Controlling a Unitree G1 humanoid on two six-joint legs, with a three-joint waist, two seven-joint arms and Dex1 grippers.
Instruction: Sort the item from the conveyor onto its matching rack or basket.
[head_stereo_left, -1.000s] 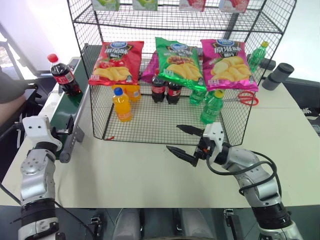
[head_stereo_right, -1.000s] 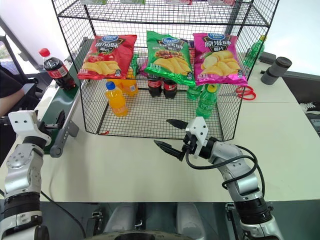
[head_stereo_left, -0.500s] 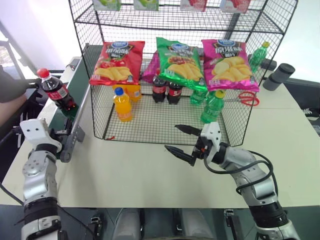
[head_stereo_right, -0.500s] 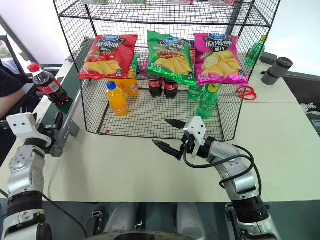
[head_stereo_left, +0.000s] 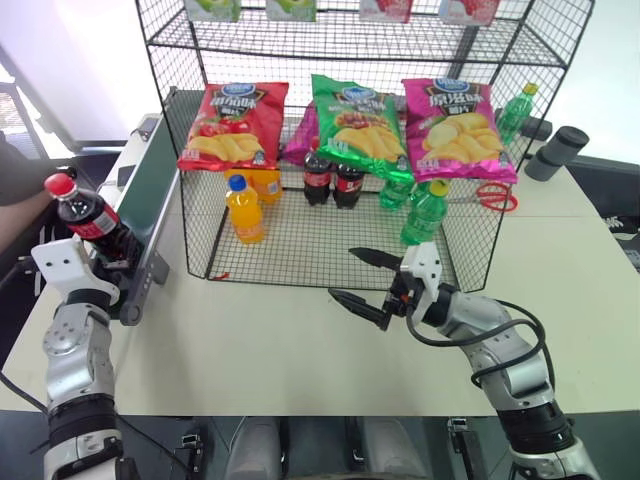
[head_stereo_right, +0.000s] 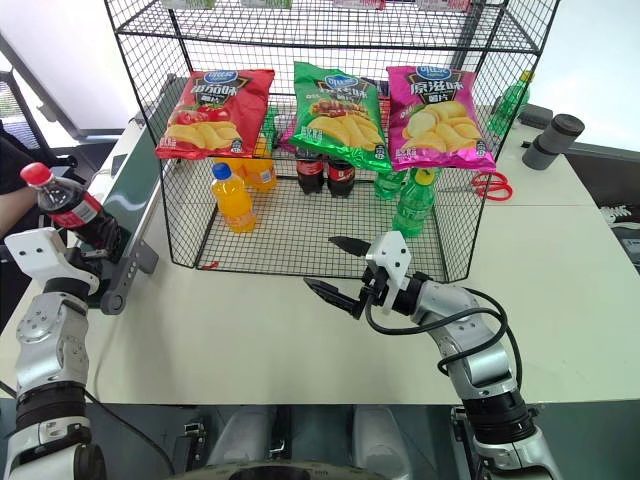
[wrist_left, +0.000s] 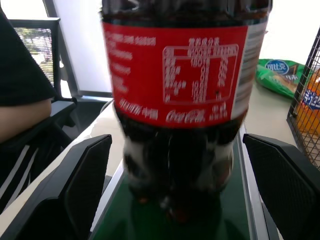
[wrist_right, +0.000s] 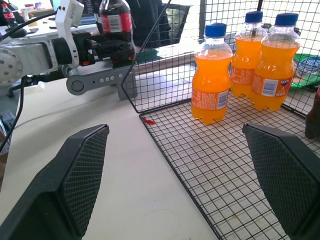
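The cola bottle (head_stereo_left: 88, 218), with its red cap and red label, stands at the near end of the conveyor (head_stereo_left: 152, 185), on the dark green belt. My left gripper (head_stereo_left: 108, 258) is open around the bottle's lower half. In the left wrist view the bottle (wrist_left: 175, 90) fills the space between the two black fingers (wrist_left: 75, 185), with a gap on each side. My right gripper (head_stereo_left: 343, 273) hovers open and empty over the table, just in front of the black wire basket (head_stereo_left: 300, 250) at the foot of the shelf unit.
The basket holds orange-drink bottles (head_stereo_left: 244, 208), two cola bottles (head_stereo_left: 333, 180) and green bottles (head_stereo_left: 423, 215). Three chip bags (head_stereo_left: 355, 120) hang above them. Red scissors (head_stereo_left: 490, 197) and a grey cylinder (head_stereo_left: 555, 152) lie at the right. A person's arm (head_stereo_left: 15, 190) is beside the conveyor.
The cola bottle has ridden down the belt toward me and now stands between my left gripper's fingers. Both grippers have stayed open and nearly still.
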